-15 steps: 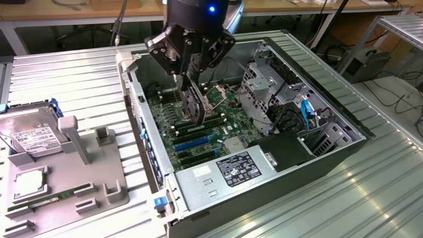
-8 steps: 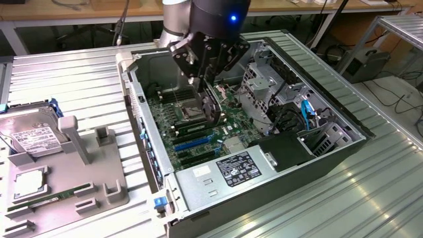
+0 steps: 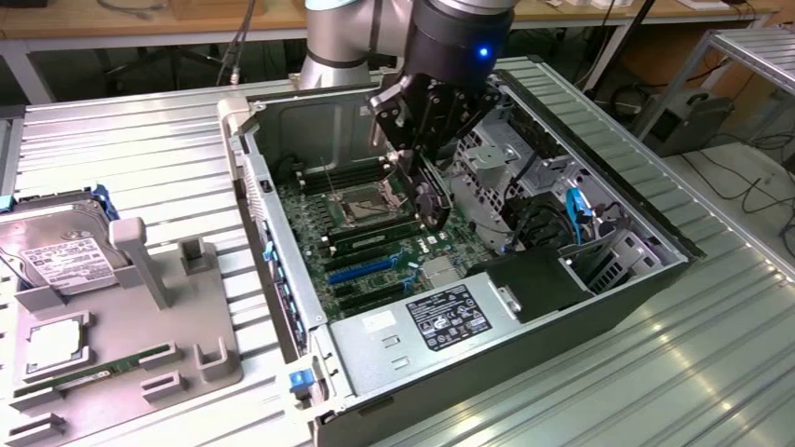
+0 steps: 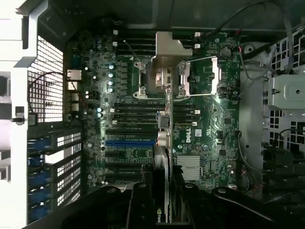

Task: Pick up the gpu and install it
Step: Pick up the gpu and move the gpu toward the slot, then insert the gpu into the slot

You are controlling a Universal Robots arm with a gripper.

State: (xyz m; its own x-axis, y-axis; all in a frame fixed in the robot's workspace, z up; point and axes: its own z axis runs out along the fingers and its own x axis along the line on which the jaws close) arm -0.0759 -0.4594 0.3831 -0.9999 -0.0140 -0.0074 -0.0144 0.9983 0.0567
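Exterior view: an open computer case (image 3: 617, 199) is seen lying on its side in the middle of the slatted metal worktop (image 3: 695, 372), with its motherboard (image 3: 372, 251) facing up. The gripper (image 3: 423, 158) is held low inside the case opening, above the middle of the board. Its jaws are clamped on the gpu (image 3: 429, 200), which hangs on edge below the fingers (image 3: 400, 112), upright and clear of the board. The card is held beside the processor socket (image 3: 369, 203), on the side towards the exterior view's right. A blue slot (image 3: 367, 270) is seen further along the board, towards the power supply (image 3: 423, 326) at the case's near end. Whether the card's lower edge touches the board cannot be told.

At the worktop's edge on the exterior view's left a grey tray (image 3: 137, 307) is set, carrying a hard drive (image 3: 56, 256) and a memory stick (image 3: 93, 372).

From the wrist view the gpu (image 4: 161, 167) is seen edge-on, as a narrow strip running out from between the dark fingers (image 4: 138, 200) of the gripper (image 4: 164, 205). It lies across the motherboard (image 4: 200, 143), its far end pointing towards the processor socket (image 4: 190, 76). The blue slot (image 4: 131, 142) is seen just to one side of the card.
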